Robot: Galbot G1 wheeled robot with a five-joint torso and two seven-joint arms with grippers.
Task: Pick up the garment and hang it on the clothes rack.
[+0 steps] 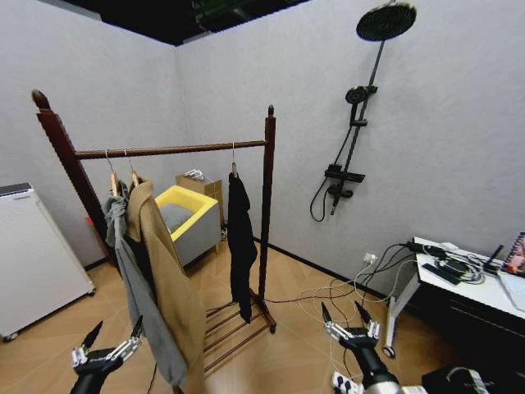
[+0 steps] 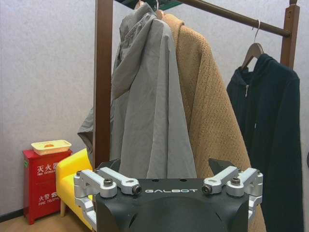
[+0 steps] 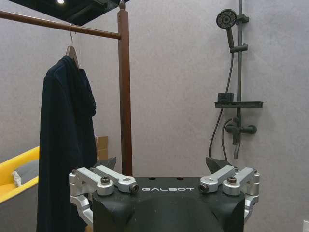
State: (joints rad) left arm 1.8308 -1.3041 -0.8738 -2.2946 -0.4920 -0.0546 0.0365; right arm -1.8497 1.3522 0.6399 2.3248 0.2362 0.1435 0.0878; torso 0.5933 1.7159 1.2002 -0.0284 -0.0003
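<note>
While both arms are hanging low and idle at the bottom of the head view, the left gripper (image 1: pixel 113 338) at lower left and the right gripper (image 1: pixel 349 316) at lower right are each holding their fingers spread apart on nothing. The garment (image 1: pixel 240 246) is hanging by its hanger from the top bar of the clothes rack (image 1: pixel 267 205), near the right post at the middle of the frame, so the hanging looks done. It is keeping apart from the grey jacket (image 1: pixel 139 295) and tan coat (image 1: pixel 168 279), which are crowding the bar's left end.
</note>
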